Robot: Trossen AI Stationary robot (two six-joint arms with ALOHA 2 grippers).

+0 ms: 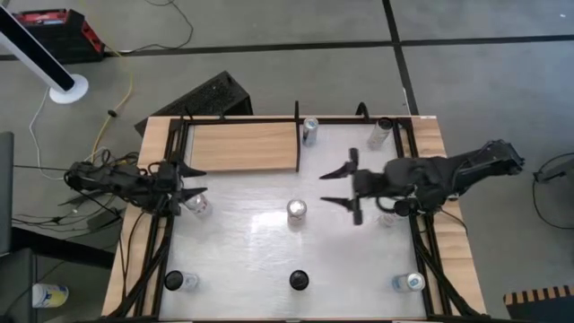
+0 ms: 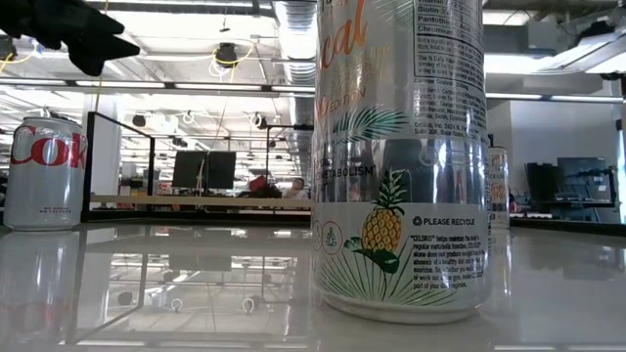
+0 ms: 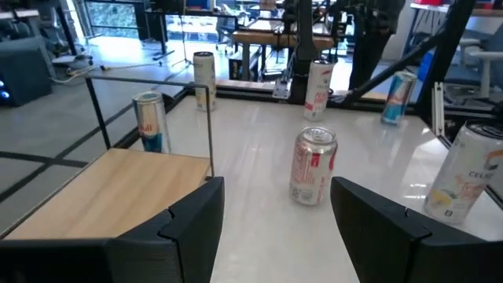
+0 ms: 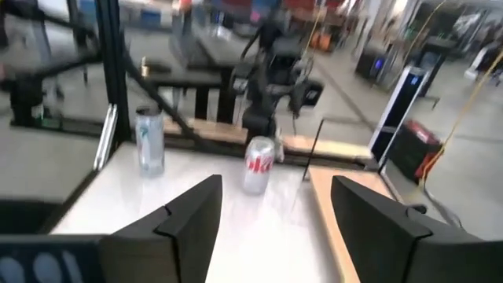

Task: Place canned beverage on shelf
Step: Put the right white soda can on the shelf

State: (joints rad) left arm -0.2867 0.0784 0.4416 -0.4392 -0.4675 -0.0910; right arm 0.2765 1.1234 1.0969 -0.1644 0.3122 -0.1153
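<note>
The shelf (image 1: 242, 146), a light-brown wood-grain panel with black rails, lies at the table's far left; it also shows in the left wrist view (image 3: 110, 192). A silver-and-red can (image 1: 297, 212) stands upright on the white table at the centre, between the two grippers; it shows in the left wrist view (image 3: 314, 167). My left gripper (image 1: 193, 181) is open and empty at the left edge, just near of the shelf. My right gripper (image 1: 343, 186) is open and empty, right of the centre can, fingers pointing left.
Other cans stand upright: one by the shelf's right end (image 1: 310, 131), one at the far right (image 1: 380, 133), one by my left gripper (image 1: 199, 206), one under my right arm (image 1: 387, 215), three along the near edge (image 1: 174, 281), (image 1: 299, 281), (image 1: 408, 283). The pineapple-print can (image 2: 401, 156) fills the low view.
</note>
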